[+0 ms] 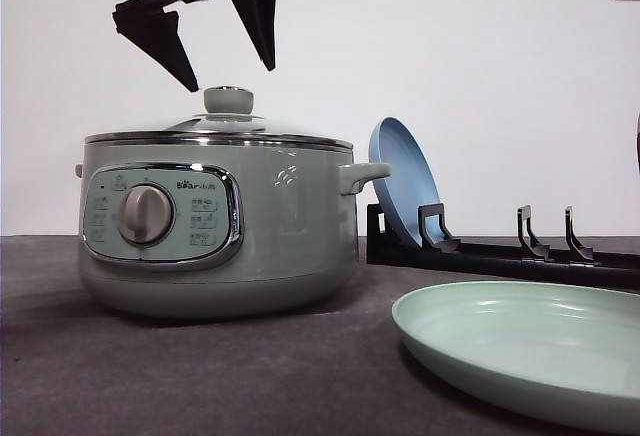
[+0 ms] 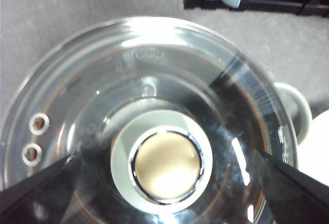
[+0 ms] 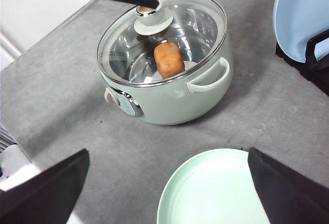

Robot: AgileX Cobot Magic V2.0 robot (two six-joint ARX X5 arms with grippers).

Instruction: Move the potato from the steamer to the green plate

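Sage-green steamer (image 1: 260, 226), orange-brown potato (image 3: 169, 59), mint-green plate (image 1: 530, 346), blue plate (image 1: 400, 181), grey table (image 1: 180, 376)

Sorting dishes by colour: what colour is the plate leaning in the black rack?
Light blue plate; the front view shows it best.

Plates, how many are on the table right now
2: the green plate lies flat on the table right of the steamer; a blue plate stands upright in the black rack behind it.

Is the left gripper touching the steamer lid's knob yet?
Apart. In the front view the left gripper hangs open above the knob, white wall visible between its fingertips and the knob; the lid sits closed on the steamer.
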